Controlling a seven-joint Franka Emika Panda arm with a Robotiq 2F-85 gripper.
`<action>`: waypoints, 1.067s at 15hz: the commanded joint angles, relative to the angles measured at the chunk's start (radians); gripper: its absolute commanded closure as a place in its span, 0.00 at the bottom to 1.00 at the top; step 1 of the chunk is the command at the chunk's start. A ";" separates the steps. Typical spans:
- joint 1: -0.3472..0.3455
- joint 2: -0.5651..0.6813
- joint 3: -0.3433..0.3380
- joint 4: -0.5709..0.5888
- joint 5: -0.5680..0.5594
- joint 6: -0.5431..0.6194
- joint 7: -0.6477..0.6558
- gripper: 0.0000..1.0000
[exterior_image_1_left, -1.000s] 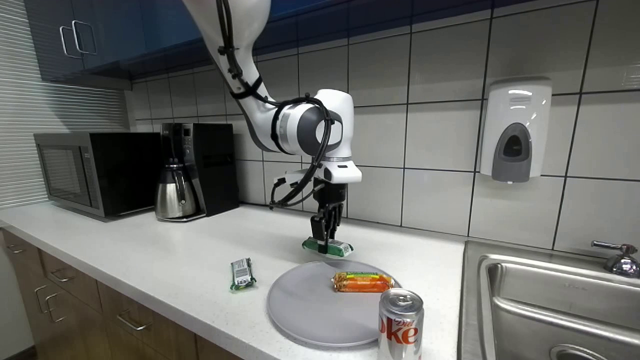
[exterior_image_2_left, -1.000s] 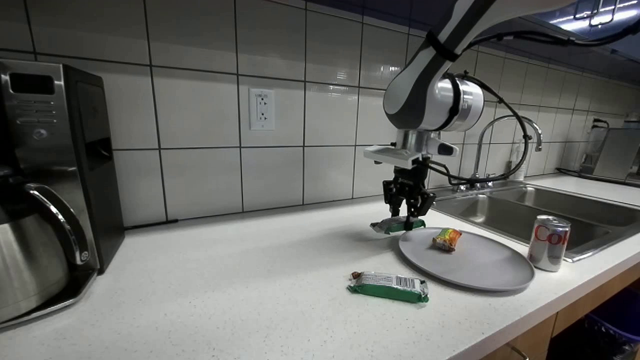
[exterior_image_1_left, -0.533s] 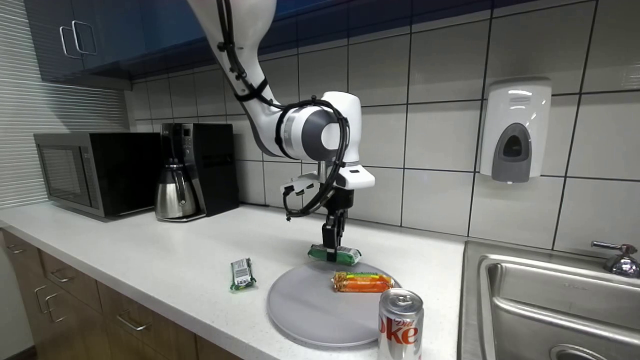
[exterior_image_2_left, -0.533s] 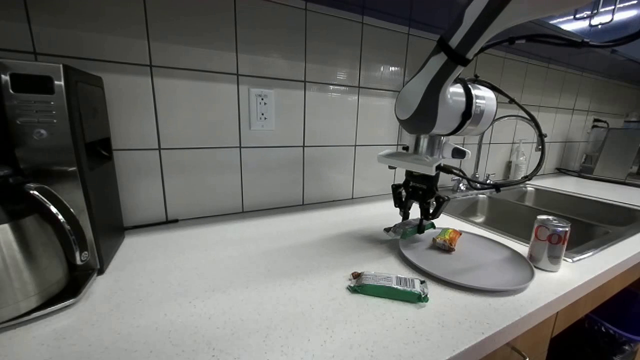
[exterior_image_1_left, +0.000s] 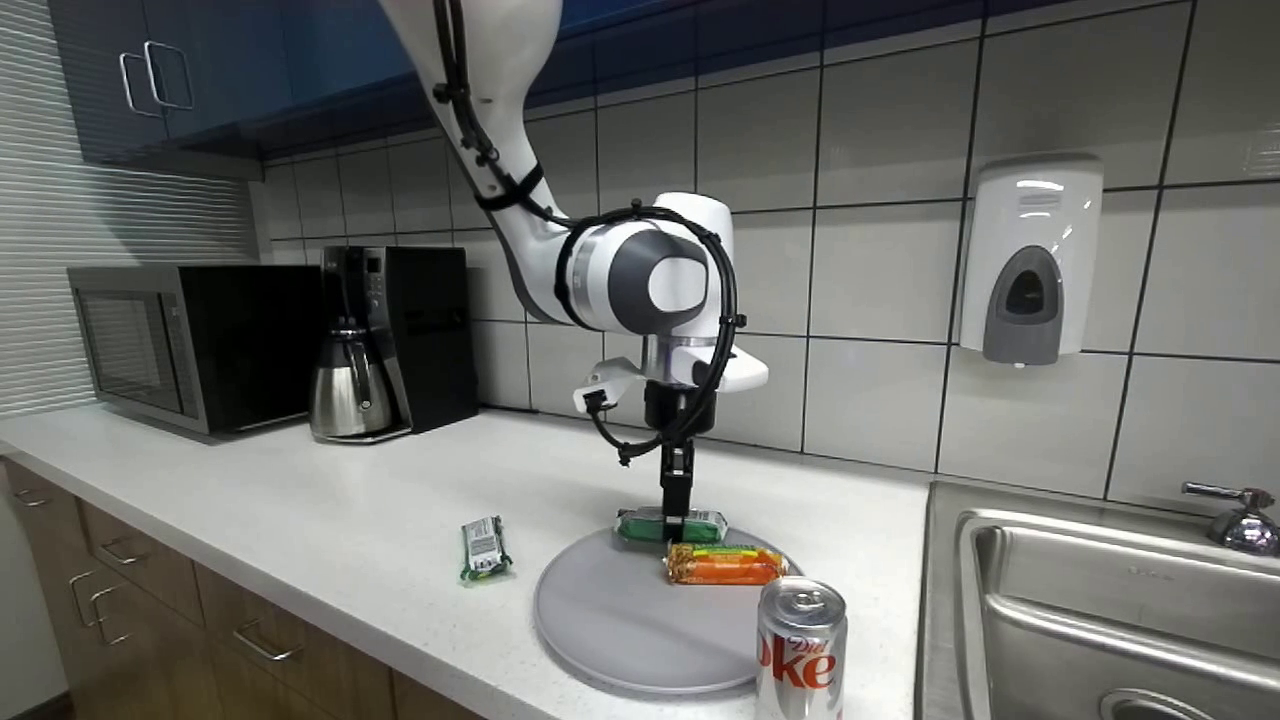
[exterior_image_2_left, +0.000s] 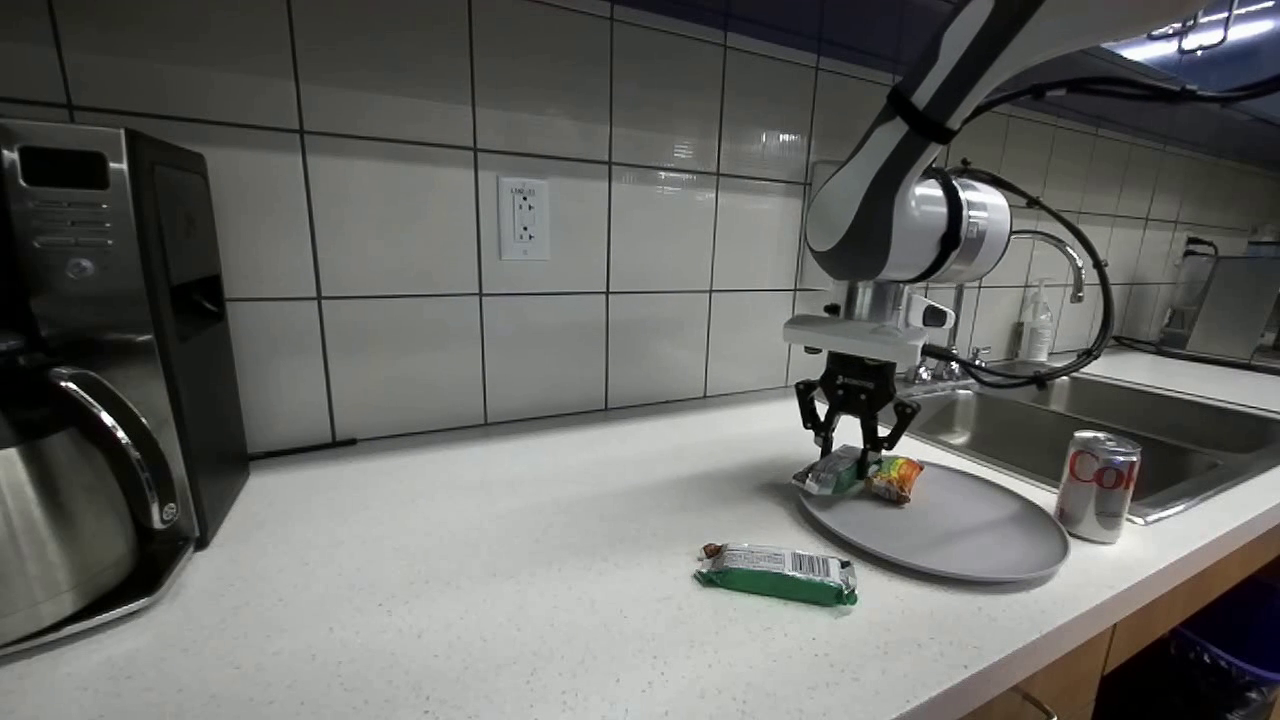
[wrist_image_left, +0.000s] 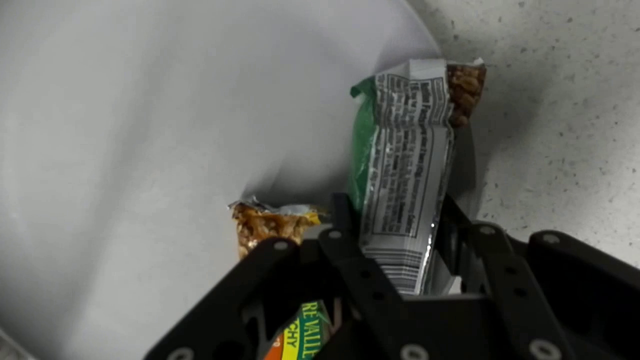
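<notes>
Wrist view: hand (wrist_image_left: 399, 212), parted just bar-wide, grips green-silver bar (wrist_image_left: 407, 155).

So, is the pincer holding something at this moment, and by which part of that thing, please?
Yes: the pincer holds a green-wrapped bar near its middle, pinched across its two long sides.

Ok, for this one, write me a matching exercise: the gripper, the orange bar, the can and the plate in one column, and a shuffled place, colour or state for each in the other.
Things
1. gripper
2. orange-wrapped bar
3. soda can
4. plate

Descriptions
A. round and gray
B. standing upright on the counter
C. closed on a green-wrapped bar
D. lying on the plate

Right pairs: 1-C, 2-D, 3-B, 4-A
</notes>
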 joint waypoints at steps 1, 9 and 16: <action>-0.020 -0.039 0.008 -0.046 -0.008 0.014 -0.096 0.82; -0.011 -0.037 0.007 -0.056 0.003 0.027 -0.151 0.32; -0.024 -0.048 0.009 -0.019 0.052 -0.015 -0.119 0.00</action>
